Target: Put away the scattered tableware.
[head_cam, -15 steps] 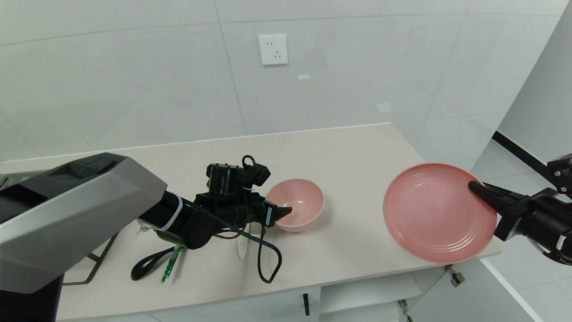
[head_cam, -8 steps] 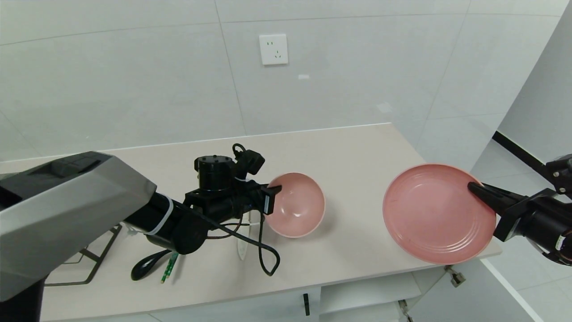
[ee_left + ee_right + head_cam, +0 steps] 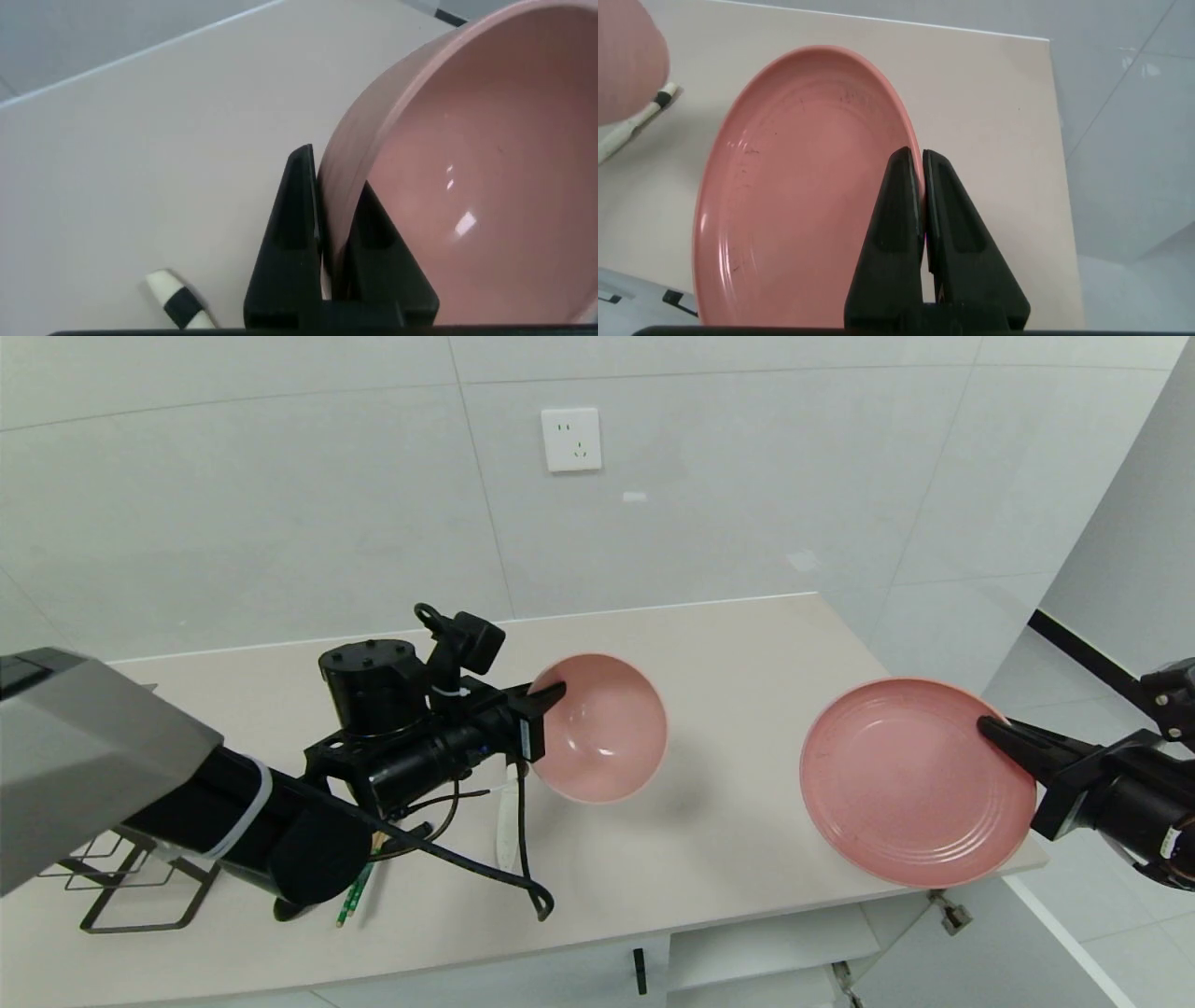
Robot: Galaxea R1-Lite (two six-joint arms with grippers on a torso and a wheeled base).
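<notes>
My left gripper [image 3: 546,702] is shut on the rim of a pink bowl [image 3: 602,728], which hangs tilted above the table with its opening toward me. The left wrist view shows the bowl [image 3: 467,177] with its rim pinched in the left gripper [image 3: 334,201]. My right gripper [image 3: 991,728] is shut on the edge of a pink plate [image 3: 910,779], held tilted over the table's right front corner. In the right wrist view the plate [image 3: 803,177] has its edge clamped in the right gripper [image 3: 923,168].
A white knife [image 3: 507,821] lies on the beige table [image 3: 747,653] under the left arm, with a black spoon [image 3: 285,907] and green chopsticks [image 3: 353,896] further left. A black wire rack [image 3: 131,887] stands at the table's left front. A tiled wall rises behind.
My left gripper has lifted the pink bowl off the table, up and slightly left, tipping its opening toward me. The right arm and plate have stayed still.
</notes>
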